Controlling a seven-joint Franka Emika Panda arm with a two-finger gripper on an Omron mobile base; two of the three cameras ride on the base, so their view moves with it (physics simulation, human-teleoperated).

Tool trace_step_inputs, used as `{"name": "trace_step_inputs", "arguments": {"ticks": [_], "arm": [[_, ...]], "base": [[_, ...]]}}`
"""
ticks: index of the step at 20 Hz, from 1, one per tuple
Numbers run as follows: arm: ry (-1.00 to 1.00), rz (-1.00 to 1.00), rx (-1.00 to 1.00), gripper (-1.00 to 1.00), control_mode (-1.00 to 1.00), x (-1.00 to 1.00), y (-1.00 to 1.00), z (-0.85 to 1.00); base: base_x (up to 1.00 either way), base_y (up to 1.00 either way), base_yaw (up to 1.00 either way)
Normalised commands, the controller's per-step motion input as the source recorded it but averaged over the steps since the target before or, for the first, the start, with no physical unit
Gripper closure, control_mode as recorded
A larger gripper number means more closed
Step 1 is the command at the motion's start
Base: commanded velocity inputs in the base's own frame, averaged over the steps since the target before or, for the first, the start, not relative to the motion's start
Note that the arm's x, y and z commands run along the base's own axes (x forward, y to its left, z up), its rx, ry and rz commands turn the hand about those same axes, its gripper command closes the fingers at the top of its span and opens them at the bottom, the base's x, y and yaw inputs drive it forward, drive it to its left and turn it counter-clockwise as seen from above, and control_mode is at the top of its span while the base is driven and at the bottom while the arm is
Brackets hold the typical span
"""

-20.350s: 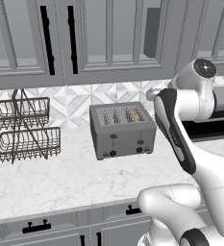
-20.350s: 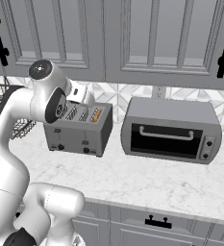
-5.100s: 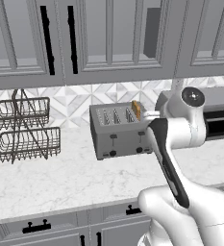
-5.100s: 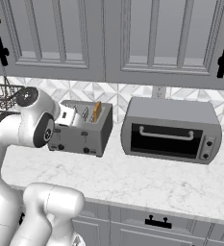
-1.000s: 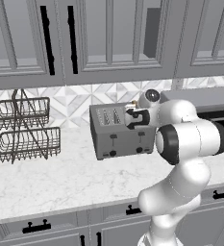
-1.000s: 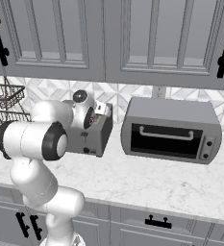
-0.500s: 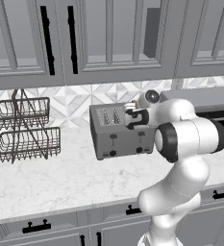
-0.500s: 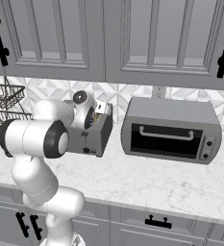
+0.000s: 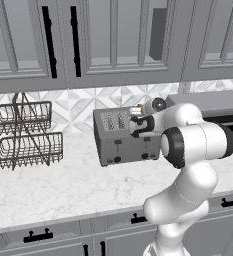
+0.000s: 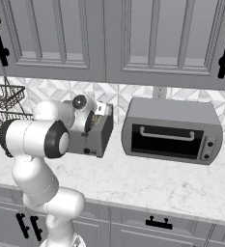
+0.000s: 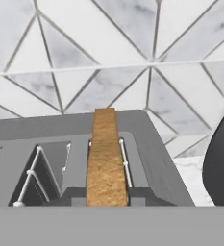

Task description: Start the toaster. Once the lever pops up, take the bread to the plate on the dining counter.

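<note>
The grey four-slot toaster (image 9: pixel 117 145) (image 10: pixel 100 139) (image 11: pixel 41 129) stands on the marble worktop against the tiled wall. In the hand view the orange-brown bread (image 11: pixel 105 158) stands edge-on, raised out of the rightmost slot. My gripper (image 11: pixel 106 197) (image 9: pixel 137 114) (image 10: pixel 99 118) is over the toaster's right end, one fingertip pressed against each face of the slice, shut on it. My arm hides the toaster's right side in the left base view and its left part in the right base view. The plate and the dining counter are out of view.
A grey toaster oven (image 10: pixel 172 130) (image 9: pixel 213 102) sits just right of the toaster. A two-tier wire basket rack (image 9: pixel 25 132) stands at the left. Grey wall cabinets (image 9: pixel 113 40) hang low overhead, and drawers run under the worktop's front edge.
Over the last second the arm and bread have barely moved. Five seconds ago the hand was farther right of the raised slice; it has since come onto it.
</note>
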Motion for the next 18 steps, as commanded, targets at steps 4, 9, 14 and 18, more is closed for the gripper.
{"name": "trace_step_inputs", "arguments": {"ticks": [4,9,14,18], "arm": [[-0.05,0.0,0.0,1.0,-1.0,-0.1,-0.05,0.1],[-0.11,0.0,0.02,1.0,-1.0,-0.25,-0.02,0.51],[-0.11,0.0,0.04,1.0,-1.0,-0.3,-0.02,0.62],[-0.05,0.0,0.04,1.0,-1.0,-0.39,0.0,0.56]], "base": [[0.0,0.0,0.0],[0.0,0.0,0.0],[0.0,0.0,0.0],[0.0,0.0,0.0]]}}
